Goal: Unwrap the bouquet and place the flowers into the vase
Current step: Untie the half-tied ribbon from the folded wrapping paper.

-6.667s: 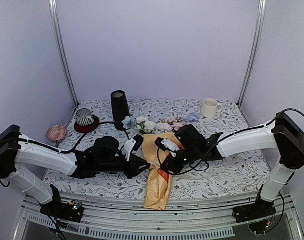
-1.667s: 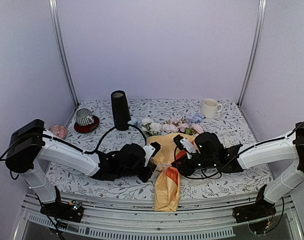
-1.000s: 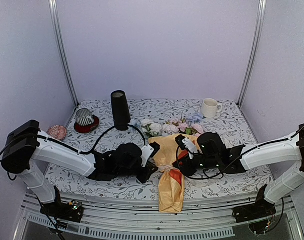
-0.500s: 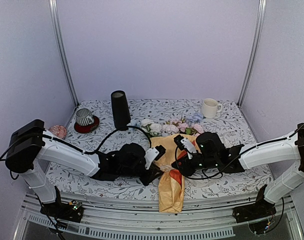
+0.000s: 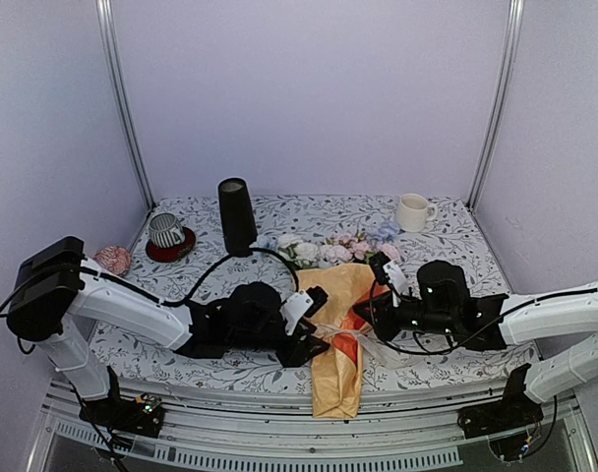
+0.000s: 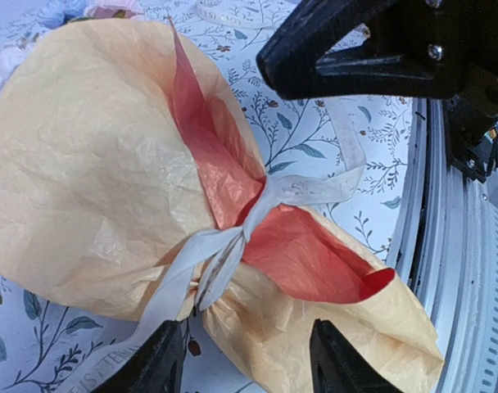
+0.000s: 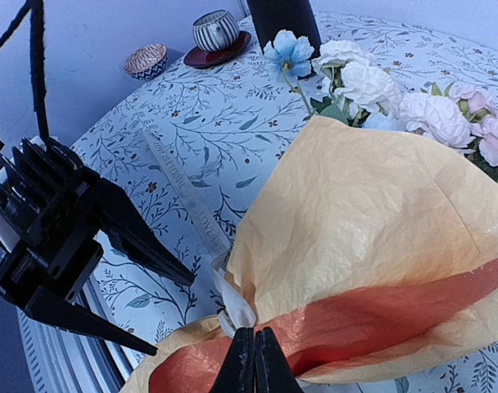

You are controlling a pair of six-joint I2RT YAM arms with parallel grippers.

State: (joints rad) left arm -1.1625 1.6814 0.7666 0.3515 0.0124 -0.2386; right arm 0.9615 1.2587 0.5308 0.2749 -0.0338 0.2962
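Bouquet [image 5: 340, 369] lies btw L claw [image 5: 317, 324], open by ribbon [image 6: 308, 188], & R claw [image 7: 255, 360], shut.

Left tool [image 5: 320, 324] has opened partway; right tool [image 5: 361, 313] has drawn back rightward, pulling the ribbon [image 6: 310, 190] taut.

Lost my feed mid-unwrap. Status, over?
Left gripper open over bouquet. Right gripper shut near ribbon. Ribbon knotted, tails loose, bouquet wrapped. Vase upright at rear, nothing blocking.
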